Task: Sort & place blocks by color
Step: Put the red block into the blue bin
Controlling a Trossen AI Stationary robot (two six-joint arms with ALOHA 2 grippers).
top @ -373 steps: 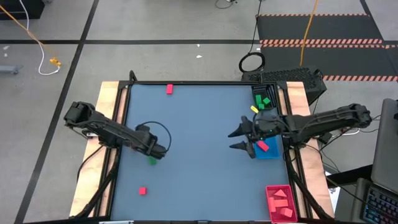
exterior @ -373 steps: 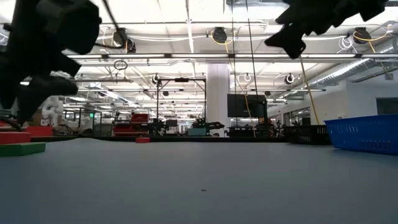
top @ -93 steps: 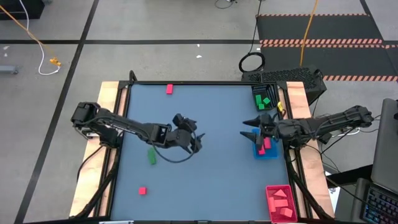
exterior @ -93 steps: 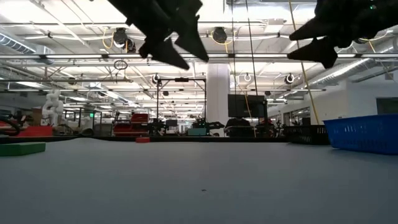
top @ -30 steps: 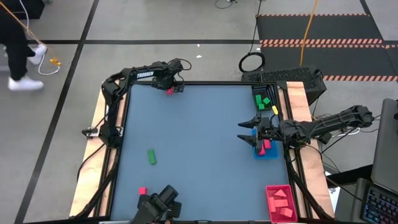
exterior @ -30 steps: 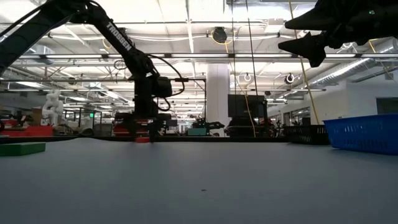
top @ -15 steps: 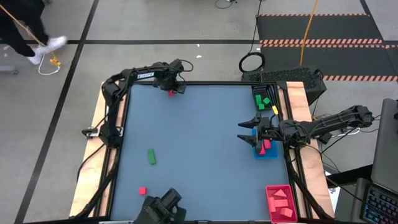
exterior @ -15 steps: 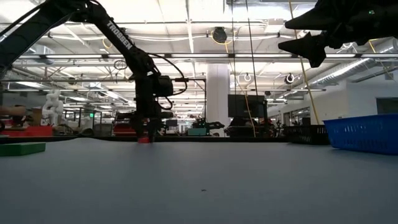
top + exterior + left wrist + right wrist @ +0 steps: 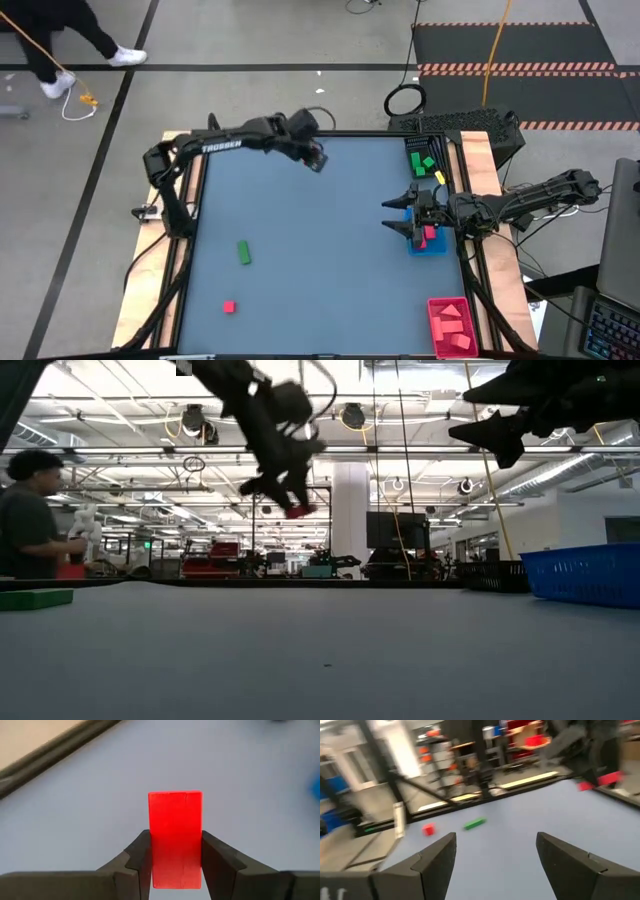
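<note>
I'm looking into a big open robotics lab or industrial hall. Beyond my table (image 9: 330,250) the low view shows a high ceiling with strip lights (image 9: 130,452), a white pillar (image 9: 350,510), racks and machinery, and 1 person (image 9: 30,510) standing. From above: concrete floor, striped hazard mat (image 9: 510,68), cables.

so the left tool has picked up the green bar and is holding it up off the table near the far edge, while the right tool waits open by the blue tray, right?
Not quite: the left tool is shut on a red block, not the green bar. The left wrist view shows red between its fingers, and in the high view the green bar lies on the table. The rest stands: the block is lifted near the far edge, and the right tool waits open by the blue tray.
</note>
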